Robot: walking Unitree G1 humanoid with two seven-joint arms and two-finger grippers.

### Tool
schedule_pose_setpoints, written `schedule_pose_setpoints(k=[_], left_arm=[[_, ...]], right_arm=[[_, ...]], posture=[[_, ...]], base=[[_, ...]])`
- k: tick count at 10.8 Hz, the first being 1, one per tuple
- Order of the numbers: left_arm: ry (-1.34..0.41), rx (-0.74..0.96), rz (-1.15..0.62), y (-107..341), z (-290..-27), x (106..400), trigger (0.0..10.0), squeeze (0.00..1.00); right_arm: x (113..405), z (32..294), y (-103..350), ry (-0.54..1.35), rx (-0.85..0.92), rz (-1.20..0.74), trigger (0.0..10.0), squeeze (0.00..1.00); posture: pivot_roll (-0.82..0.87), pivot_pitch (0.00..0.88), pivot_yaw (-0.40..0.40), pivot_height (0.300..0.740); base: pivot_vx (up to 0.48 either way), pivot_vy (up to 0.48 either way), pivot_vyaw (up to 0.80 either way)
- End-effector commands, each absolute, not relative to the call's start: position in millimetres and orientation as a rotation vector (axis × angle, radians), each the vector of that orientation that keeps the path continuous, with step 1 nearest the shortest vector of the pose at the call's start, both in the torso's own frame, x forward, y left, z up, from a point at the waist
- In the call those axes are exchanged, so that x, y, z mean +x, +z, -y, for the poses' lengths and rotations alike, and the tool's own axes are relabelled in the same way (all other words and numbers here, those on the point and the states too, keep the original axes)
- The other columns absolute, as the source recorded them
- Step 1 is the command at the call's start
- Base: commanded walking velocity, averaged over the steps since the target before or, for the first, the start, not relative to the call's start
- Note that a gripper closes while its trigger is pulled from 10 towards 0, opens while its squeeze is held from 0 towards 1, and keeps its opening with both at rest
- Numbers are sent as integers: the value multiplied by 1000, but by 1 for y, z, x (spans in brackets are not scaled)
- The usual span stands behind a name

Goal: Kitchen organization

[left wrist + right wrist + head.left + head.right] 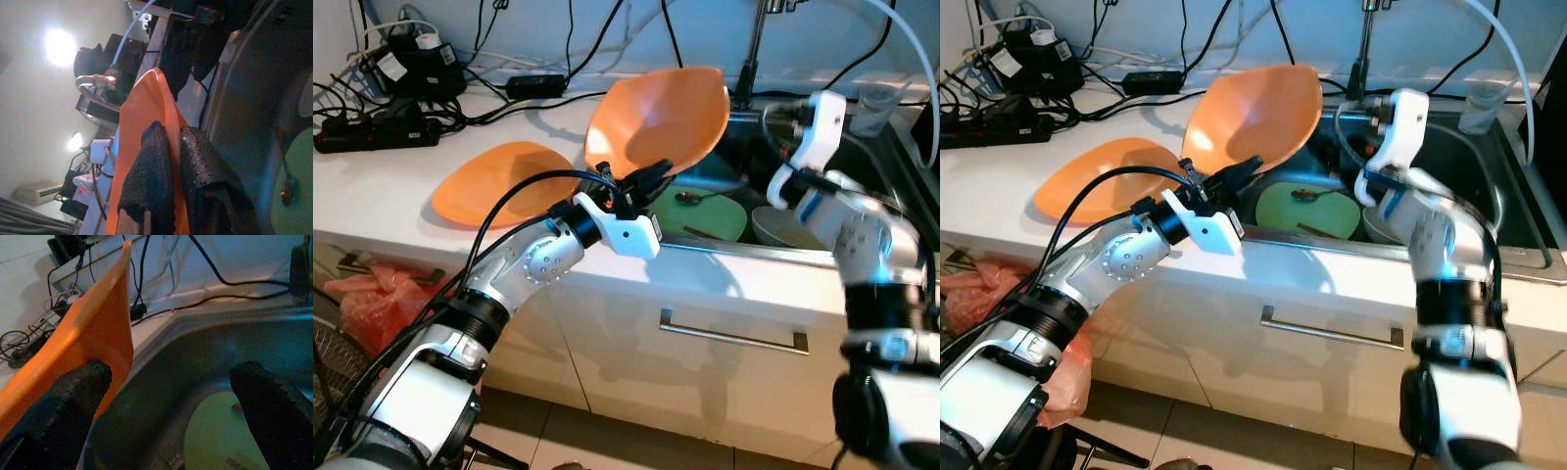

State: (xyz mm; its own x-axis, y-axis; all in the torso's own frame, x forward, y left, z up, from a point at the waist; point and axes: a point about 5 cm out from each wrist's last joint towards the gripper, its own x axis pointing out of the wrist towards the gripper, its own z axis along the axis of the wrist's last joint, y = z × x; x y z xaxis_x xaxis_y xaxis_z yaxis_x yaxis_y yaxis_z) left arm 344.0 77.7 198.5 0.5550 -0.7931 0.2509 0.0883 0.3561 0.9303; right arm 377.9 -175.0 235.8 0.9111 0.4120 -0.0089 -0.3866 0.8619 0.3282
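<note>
Orange bowl tilts up over the sink edge, its lower rim clamped in the left pincer. Right pincer, at three o'clock of it, hangs spread apart above a green plate. Another orange bowl rests on the bench.

Arms: silver shells, black joint bands (cables routed outside).
Left gripper: white mount, textured black fingers.

The orange bowl pinched in the rough black fingertips looks like smooth plastic, and the sink just beside it is dull grey metal.
</note>
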Motion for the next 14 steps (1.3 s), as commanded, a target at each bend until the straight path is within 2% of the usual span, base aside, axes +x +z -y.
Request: schedule_pose_setpoints(k=[1,5,10,14], left_arm=[[-698,1085,838,200,-70,342,0,0],[-669,1081,823,201,-73,346,0,0],[-616,1093,783,201,-83,355,0,0],[-648,1114,819,201,-74,353,0,0]], right_arm=[[381,169,257,464,309,-5,10000,0],[383,181,262,446,291,6,10000,0],[367,214,246,313,269,-18,10000,0],[356,200,242,368,317,-58,10000,0]], posture=[[40,0,50,740],[38,0,48,740],[37,0,49,740],[30,0,51,740]], base=[[0,0,0],[0,0,0],[0,0,0],[0,0,0]])
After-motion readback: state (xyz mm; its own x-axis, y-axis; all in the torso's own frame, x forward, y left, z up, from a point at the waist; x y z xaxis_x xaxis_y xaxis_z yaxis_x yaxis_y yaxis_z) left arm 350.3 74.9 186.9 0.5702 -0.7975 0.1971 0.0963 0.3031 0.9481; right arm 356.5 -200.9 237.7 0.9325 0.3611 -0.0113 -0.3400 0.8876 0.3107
